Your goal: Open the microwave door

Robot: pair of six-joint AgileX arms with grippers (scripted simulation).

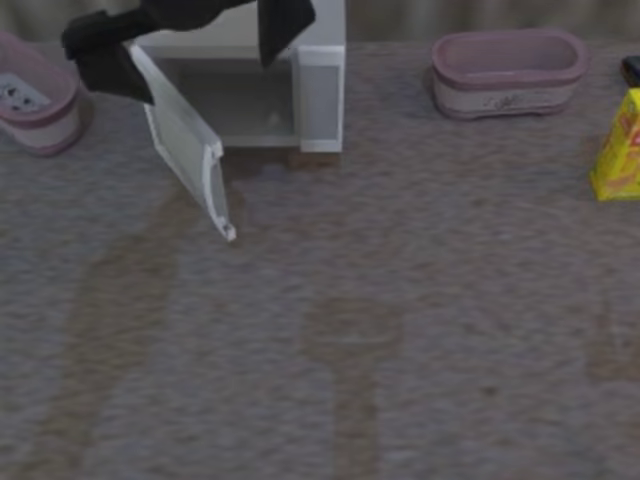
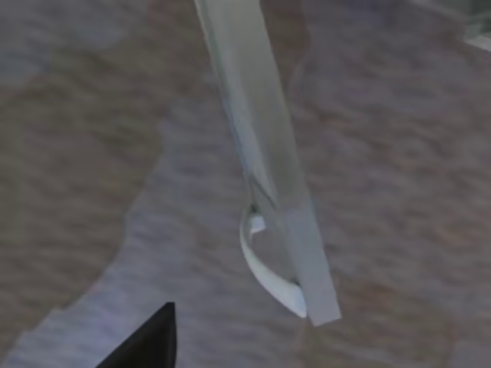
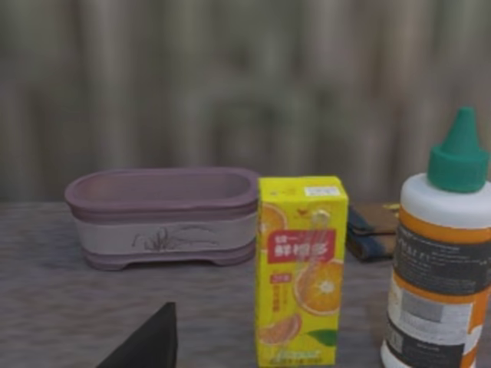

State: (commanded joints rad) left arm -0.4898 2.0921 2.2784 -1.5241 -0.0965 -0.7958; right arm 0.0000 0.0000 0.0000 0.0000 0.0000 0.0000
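Observation:
The white-grey microwave (image 1: 320,85) stands at the back of the table, left of centre, its grey inside showing. The microwave door (image 1: 185,140) is swung wide out toward the front left, with its white handle bar (image 1: 215,190) at the free end. My left gripper (image 1: 105,60) hovers high over the hinge side, open, touching nothing. In the left wrist view the door (image 2: 261,146) and handle (image 2: 268,280) lie above and to the right of one dark finger (image 2: 149,341). My right gripper is out of the top view; its finger (image 3: 149,341) shows, open, holding nothing.
A pink oval tub (image 1: 508,72) sits at the back right and another (image 1: 35,95) at the far left. A yellow juice carton (image 1: 620,150) stands at the right edge, beside a green-capped bottle (image 3: 445,253) and a dark wallet (image 3: 372,230).

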